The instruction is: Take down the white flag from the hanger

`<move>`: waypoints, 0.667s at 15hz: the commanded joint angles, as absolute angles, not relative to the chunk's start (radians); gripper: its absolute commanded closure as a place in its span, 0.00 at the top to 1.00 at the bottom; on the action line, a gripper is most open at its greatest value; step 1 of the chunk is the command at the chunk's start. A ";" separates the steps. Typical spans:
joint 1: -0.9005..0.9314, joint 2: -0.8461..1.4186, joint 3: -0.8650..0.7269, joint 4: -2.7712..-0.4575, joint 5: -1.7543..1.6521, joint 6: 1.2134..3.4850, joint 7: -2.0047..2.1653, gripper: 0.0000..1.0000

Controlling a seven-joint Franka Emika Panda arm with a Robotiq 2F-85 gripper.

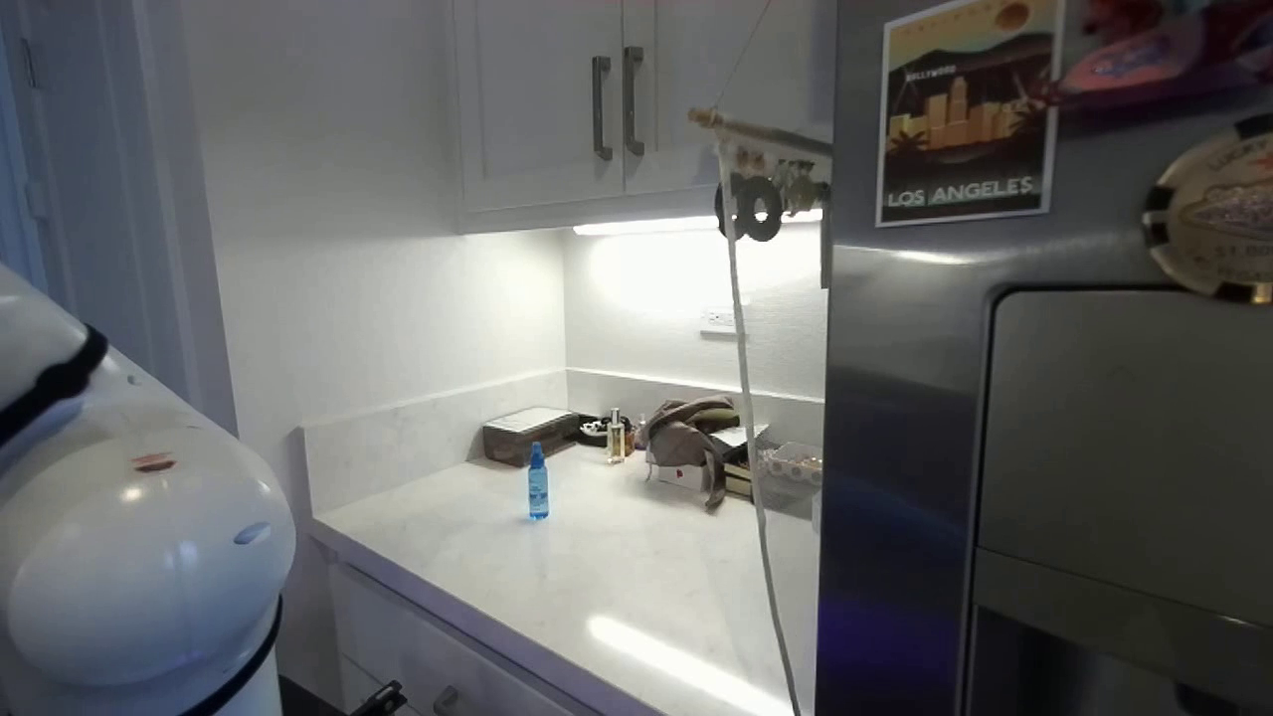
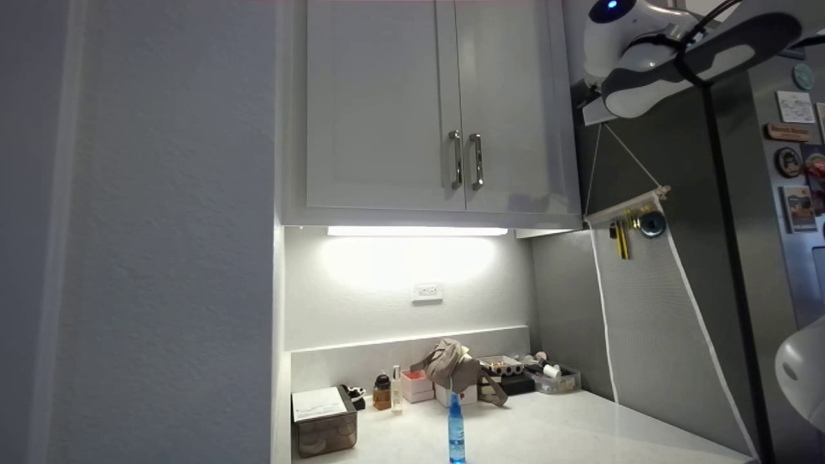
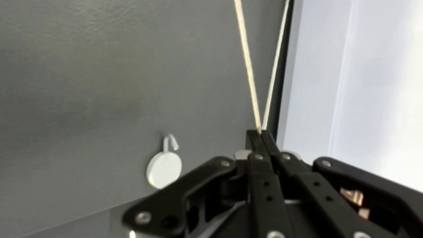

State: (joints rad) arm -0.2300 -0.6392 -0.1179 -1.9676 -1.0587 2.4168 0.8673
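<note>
The white flag (image 2: 651,309) is a long, sheer cloth with pale edges, hanging from a wooden rod (image 2: 622,209) beside the grey fridge side. Small items hang on its upper part. In an exterior view it shows edge-on (image 1: 741,328). A pale cord (image 3: 247,56) runs from the rod up to my gripper (image 3: 260,131), whose fingertips are shut on it. The cord forms a narrow V. A white round hook (image 3: 164,170) on the grey surface, left of my fingertips, holds nothing. No hanger in the form of a dark bar shows; it is out of view or hidden.
Upper cabinets (image 2: 387,103) stand close beside my gripper. A fridge (image 1: 915,398) with magnets bounds the flag's side. The counter (image 1: 597,557) below holds a blue spray bottle (image 1: 538,487), a brown box (image 1: 527,435), a cap (image 2: 451,364) and small containers. A dark cable (image 2: 722,193) hangs beside the flag.
</note>
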 commanded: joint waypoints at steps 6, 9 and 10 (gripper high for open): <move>-0.184 -0.644 -0.075 -1.957 -0.730 2.366 0.611 0.00; -0.180 -0.676 -0.042 -1.970 -0.622 2.308 0.507 0.00; -0.179 -0.687 -0.032 -1.973 -0.583 2.278 0.467 0.00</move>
